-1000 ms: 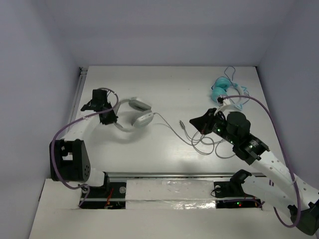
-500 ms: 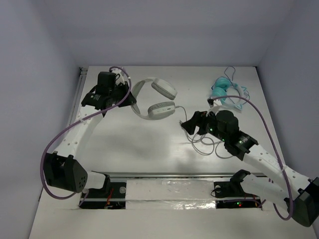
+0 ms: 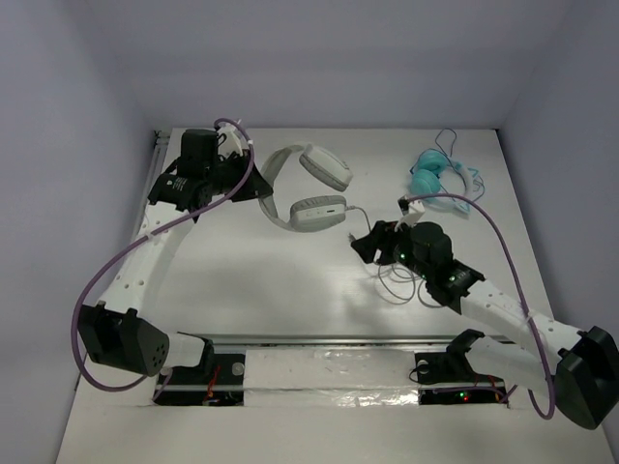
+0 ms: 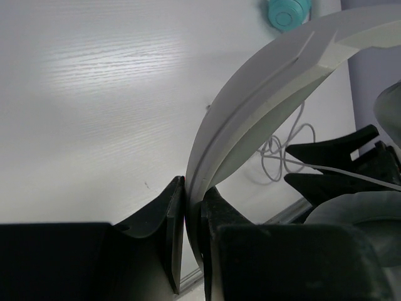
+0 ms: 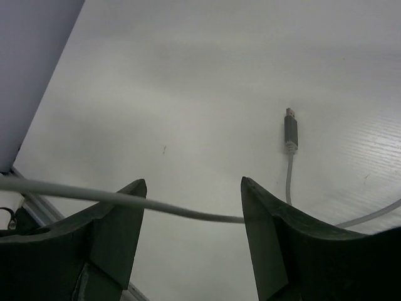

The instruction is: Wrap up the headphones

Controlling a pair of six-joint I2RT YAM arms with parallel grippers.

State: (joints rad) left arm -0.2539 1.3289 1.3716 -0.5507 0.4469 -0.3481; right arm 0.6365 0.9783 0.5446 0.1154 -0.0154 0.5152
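Headphones: white over-ear pair with a wide headband and two rounded-rectangular cups. They sit over the far left-centre of the desk, headband toward the left arm, both cups pointing right, one cup farther back than the other. Left fingers: pressed together on the headband, which rises out of the narrow slot between them in the left wrist view and arcs away over the desk (the pair looks lifted rather than lying flat, though the top view alone does not settle it). Cable: thin and grey, leaving the nearer cup and running right to the right arm, then falling into loose loops on the desk beside that arm. Right fingers: apart, right of centre, tips pointing left toward the headphones. The cable crosses the gap between them, lying over the edge of one finger and reaching the inner face of the other, clear of the desk below. Plug: grey with a short metal tip, lying flat on the desk beyond the right fingers, its lead curving back toward them. Teal headphones: smaller pair with a thin blue cord, at the far right of the desk, apart from both arms. Desk: white, faint wood grain, walled on three sides.
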